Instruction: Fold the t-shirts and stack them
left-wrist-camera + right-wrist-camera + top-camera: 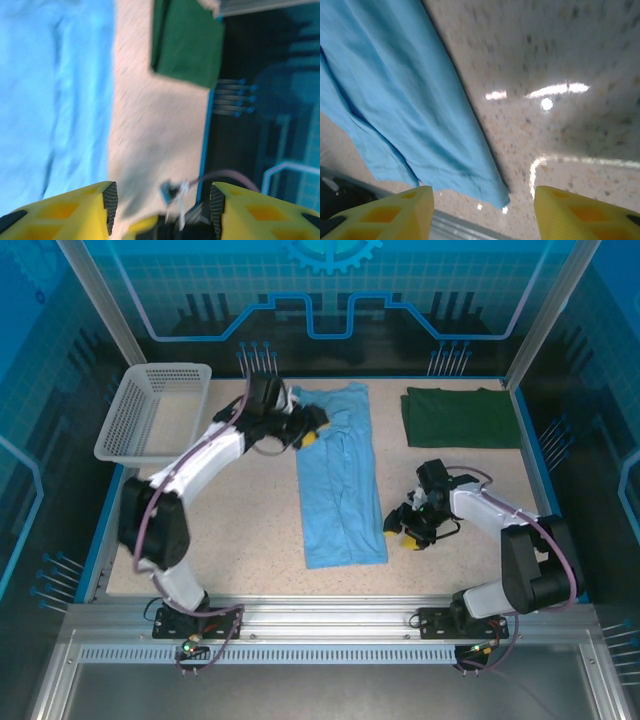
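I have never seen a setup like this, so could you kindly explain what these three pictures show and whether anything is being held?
The overhead picture looks down on two robot arms bolted at the near edge of a speckled table. The other two pictures come from cameras on the arms' wrists, so the yellow shapes at the bottom are each arm's own fingers.

On the table lie a light blue t-shirt, folded into a long strip, and a dark green t-shirt folded at the far right. A white basket sits at the far left corner.

The left gripper is at the blue shirt's far end; the right gripper is beside its near right corner. In both wrist views the fingers stand apart with nothing between them, so nothing is held.
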Tool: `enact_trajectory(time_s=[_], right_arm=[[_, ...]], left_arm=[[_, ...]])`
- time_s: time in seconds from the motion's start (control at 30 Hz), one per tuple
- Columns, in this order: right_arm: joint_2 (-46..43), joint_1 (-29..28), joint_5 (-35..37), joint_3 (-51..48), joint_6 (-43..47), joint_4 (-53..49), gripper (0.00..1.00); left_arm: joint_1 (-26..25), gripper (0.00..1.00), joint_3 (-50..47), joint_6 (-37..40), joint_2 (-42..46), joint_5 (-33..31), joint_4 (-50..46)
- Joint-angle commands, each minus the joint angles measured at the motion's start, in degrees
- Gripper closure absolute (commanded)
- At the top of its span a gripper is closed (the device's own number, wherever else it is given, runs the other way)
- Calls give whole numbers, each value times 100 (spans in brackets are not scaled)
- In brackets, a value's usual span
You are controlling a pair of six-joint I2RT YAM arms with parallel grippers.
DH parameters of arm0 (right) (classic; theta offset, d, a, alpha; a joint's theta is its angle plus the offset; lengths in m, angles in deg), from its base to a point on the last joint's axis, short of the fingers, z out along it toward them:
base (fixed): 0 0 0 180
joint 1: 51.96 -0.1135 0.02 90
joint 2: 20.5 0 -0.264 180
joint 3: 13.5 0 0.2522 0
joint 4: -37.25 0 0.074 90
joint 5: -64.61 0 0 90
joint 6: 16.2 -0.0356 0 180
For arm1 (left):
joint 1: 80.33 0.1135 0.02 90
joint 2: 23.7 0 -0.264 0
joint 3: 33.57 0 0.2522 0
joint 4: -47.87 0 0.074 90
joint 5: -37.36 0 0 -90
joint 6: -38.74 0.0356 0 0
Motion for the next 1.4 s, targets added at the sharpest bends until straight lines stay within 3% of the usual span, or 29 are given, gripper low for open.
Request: enact_trajectory(time_s=[0.0,0.1,0.23,0.4,0.63,1.13,1.37], right_arm=[[110,36,-704,-255,480,-299,49],[182,20,-763,-429,488,-170,52],[476,-102,-851,-508,463,89,53],[637,-245,-889,-514,426,301,58],[525,-260,-813,-485,392,358,61],[620,-439,-566,-460,295,436,69],[707,-443,-451,-448,311,541,81]], left_arm=[[-340,49,-1443,1035,668,120,-1366],[-685,51,-2637,994,1377,247,-1551],[-963,49,-4115,115,2176,314,-629],[-1034,43,-5053,-622,2247,620,727],[-1317,46,-5050,-820,1630,578,1519],[-1540,62,-4256,-154,910,124,706],[-1610,69,-4117,90,904,-164,279]])
